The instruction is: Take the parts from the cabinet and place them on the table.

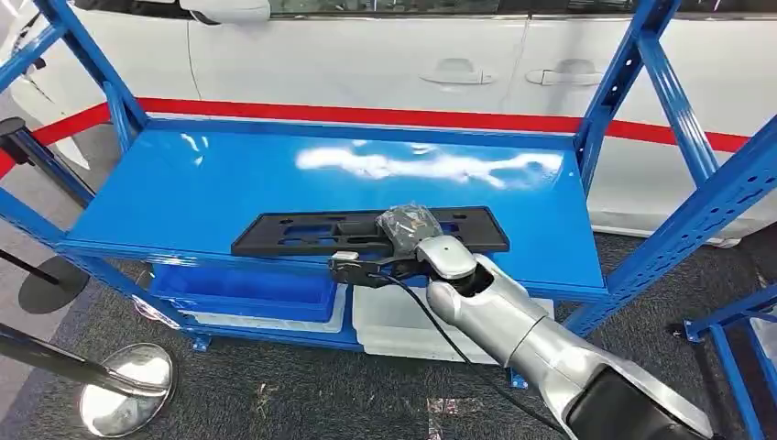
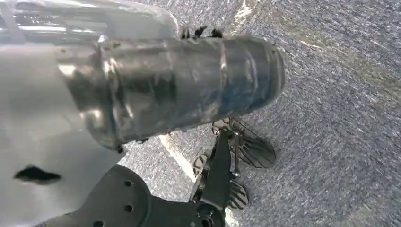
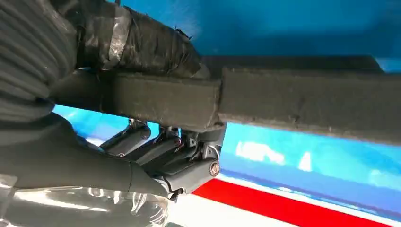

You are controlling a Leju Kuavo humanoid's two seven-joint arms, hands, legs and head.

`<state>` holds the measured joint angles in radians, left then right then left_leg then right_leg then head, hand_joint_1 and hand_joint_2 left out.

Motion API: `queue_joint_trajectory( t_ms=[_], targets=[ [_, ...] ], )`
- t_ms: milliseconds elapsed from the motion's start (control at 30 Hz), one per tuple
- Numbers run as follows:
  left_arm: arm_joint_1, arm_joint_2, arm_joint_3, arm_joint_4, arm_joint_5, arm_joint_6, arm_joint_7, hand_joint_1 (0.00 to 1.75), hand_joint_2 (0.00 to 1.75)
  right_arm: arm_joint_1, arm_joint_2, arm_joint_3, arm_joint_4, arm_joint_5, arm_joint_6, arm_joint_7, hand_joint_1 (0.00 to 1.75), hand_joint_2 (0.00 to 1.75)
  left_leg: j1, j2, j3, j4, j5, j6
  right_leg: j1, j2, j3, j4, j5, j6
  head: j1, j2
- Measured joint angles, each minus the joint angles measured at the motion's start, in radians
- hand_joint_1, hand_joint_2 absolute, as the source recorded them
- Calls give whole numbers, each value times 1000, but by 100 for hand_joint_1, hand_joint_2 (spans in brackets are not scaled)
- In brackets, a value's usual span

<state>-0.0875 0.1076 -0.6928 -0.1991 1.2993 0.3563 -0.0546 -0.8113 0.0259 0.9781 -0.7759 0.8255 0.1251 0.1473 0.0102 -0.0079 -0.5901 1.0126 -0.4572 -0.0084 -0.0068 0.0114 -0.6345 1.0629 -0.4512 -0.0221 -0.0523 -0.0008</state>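
A long flat black plastic part (image 1: 302, 234) lies along the front edge of the blue cabinet shelf (image 1: 229, 174). My right hand (image 1: 408, 243) grips this part near its right half, at the shelf's front edge. The right wrist view shows the taped thumb (image 3: 142, 42) over the part (image 3: 307, 101), the dark fingers (image 3: 161, 153) curled beneath it, and the right hand (image 3: 156, 156) clamped on its edge. My left hand (image 2: 179, 85) hangs over the grey floor, a taped grey cover above its dark fingers.
Below the shelf sit a blue bin (image 1: 243, 291) and a white bin (image 1: 403, 330). Blue uprights (image 1: 632, 82) frame the cabinet, and a white car (image 1: 366, 64) stands behind it. A chrome stanchion base (image 1: 128, 390) is at the lower left, another blue rack (image 1: 733, 339) at the right.
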Motion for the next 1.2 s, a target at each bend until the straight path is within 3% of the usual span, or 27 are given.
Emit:
queue_joint_trajectory(
  t_ms=[167, 300, 367, 400, 500, 633, 800, 967, 1200],
  targets=[
    [0, 0, 0, 0, 2, -1, -1, 0, 0, -1, 0, 0, 0, -2, -14, 1, 175, 175, 0, 0, 0, 0, 0, -3, 0, 0, 1, -1, 0, 0, 0, 0],
    [0, 0, 0, 0, 2, -1, 0, 0, 0, -1, 0, 0, -3, 6, -54, 13, 175, 175, 0, 0, 0, 0, 0, -3, 0, -1, 2, -3, 1, -1, 1, 0],
    [0, 0, 0, 0, 2, 1, 2, 0, 0, -1, -2, 0, -24, 73, -105, 41, 175, 175, 0, 0, -1, 0, 0, -3, 0, -1, 2, -4, 1, -1, 0, 0],
    [0, 0, 0, 0, 1, 2, 4, 0, 175, -3, -5, 0, -47, 129, -125, 60, 175, 175, 0, 0, -1, 0, 0, -3, 0, -1, 2, -4, 1, -1, 0, 0],
    [1, 0, 0, 0, 1, 2, 6, 0, 175, -29, -23, 0, -156, 284, -134, 87, 175, 175, 0, 0, -1, 1, 0, -3, 0, 0, 2, -4, 1, -1, 0, 0],
    [1, 0, 0, 0, -7, 4, 0, 0, 175, -71, -40, 0, -314, 344, -45, 88, 175, 175, 0, 0, 0, 0, 0, -3, 0, 0, 2, -5, 1, -1, 1, 0],
    [2, 0, 0, 0, -7, 3, -2, 0, 175, -95, -60, 0, -460, 357, -26, 76, 175, 175, 0, 0, 0, 0, -1, -4, 0, 0, 2, -5, 1, -1, 0, 0],
    [1, 1, 0, 0, -5, -4, -18, 0, 175, -161, -76, 21, -623, 321, 72, 48, 175, 175, 0, 1, 0, 0, -1, -4, 0, 1, 2, -5, 1, -2, 0, 0],
    [1, 0, 0, 0, 4, -26, -30, 0, 175, -170, -85, 53, -731, 256, 79, 32, 175, 175, 0, 1, 0, 0, -1, -4, 0, 1, 3, -5, 1, -2, 0, 0]
  ],
)
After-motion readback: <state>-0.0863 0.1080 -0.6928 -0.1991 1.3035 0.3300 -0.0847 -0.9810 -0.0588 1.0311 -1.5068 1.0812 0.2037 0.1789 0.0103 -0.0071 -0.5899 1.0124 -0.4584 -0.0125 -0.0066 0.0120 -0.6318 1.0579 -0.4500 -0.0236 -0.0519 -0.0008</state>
